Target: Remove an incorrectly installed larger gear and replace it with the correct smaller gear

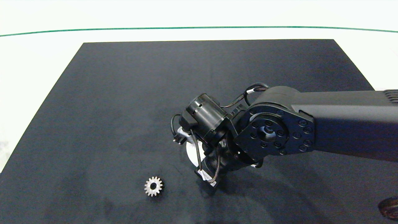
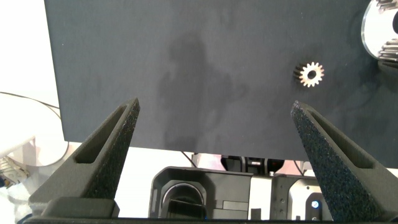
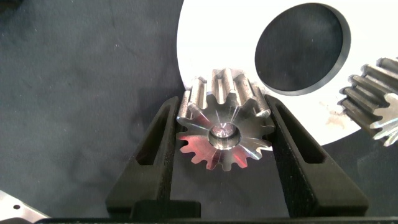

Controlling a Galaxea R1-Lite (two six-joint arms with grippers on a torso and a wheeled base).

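My right gripper (image 3: 222, 106) is shut on the smaller gear (image 3: 225, 127), one finger pressed to each side of its stubby teeth. A silvery pin tip shows in the gear's centre hole, at the rim of the white plate (image 3: 211, 37). In the head view the right arm (image 1: 267, 130) covers that plate (image 1: 190, 153) and hides the fingers. The larger gear (image 1: 153, 186) lies flat on the black mat, front left of the plate, with its bright star-like face up; it also shows in the left wrist view (image 2: 310, 74). My left gripper (image 2: 215, 104) hangs open and empty off the mat's edge.
The plate has a big round hole (image 3: 303, 48), and another small gear (image 3: 373, 99) stands on it beside the held one. The black mat (image 1: 124, 93) lies on a white table with a green line (image 1: 199, 27) at the back. A dark round object (image 1: 388, 207) sits at the front right corner.
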